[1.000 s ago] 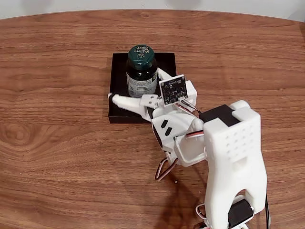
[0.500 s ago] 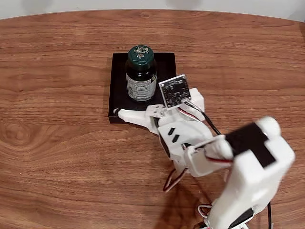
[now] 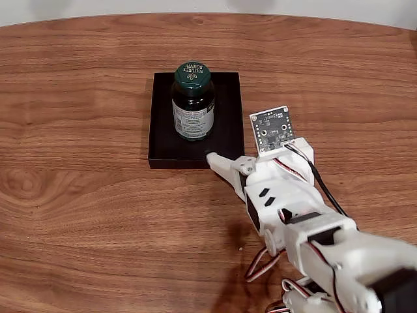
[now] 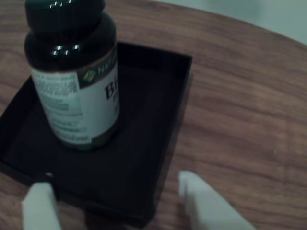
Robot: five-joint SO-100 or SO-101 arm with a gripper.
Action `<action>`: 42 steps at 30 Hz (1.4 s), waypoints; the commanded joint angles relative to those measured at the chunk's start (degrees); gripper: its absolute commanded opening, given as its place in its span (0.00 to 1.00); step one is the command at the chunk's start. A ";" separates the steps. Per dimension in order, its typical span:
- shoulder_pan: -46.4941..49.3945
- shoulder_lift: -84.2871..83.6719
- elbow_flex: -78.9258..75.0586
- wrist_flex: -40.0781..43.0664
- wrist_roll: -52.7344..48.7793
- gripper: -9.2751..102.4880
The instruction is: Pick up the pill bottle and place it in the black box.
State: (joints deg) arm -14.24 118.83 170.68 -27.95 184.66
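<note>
The pill bottle (image 3: 193, 111), dark green with a green cap and white label, stands upright inside the black box (image 3: 225, 130) in the fixed view. My gripper (image 3: 234, 154) sits just off the box's near right corner, apart from the bottle. In the wrist view the bottle (image 4: 76, 96) stands at the upper left in the black box (image 4: 153, 96). The gripper (image 4: 120, 206) is open, and its two white fingertips (image 4: 41, 206) straddle the box's near right corner with nothing held.
A small circuit board (image 3: 272, 128) rides on the wrist, right of the box. The white arm (image 3: 326, 248) fills the lower right of the wooden table (image 3: 78, 215). The table's far edge (image 3: 208, 14) runs along the top of the fixed view.
The open gripper has pulled back from around the bottle toward the lower right. The bottle stays standing in the box.
</note>
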 commanded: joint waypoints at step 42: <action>11.78 55.81 2.81 85.25 -16.08 0.08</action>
State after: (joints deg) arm -2.81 170.51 174.55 51.86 169.01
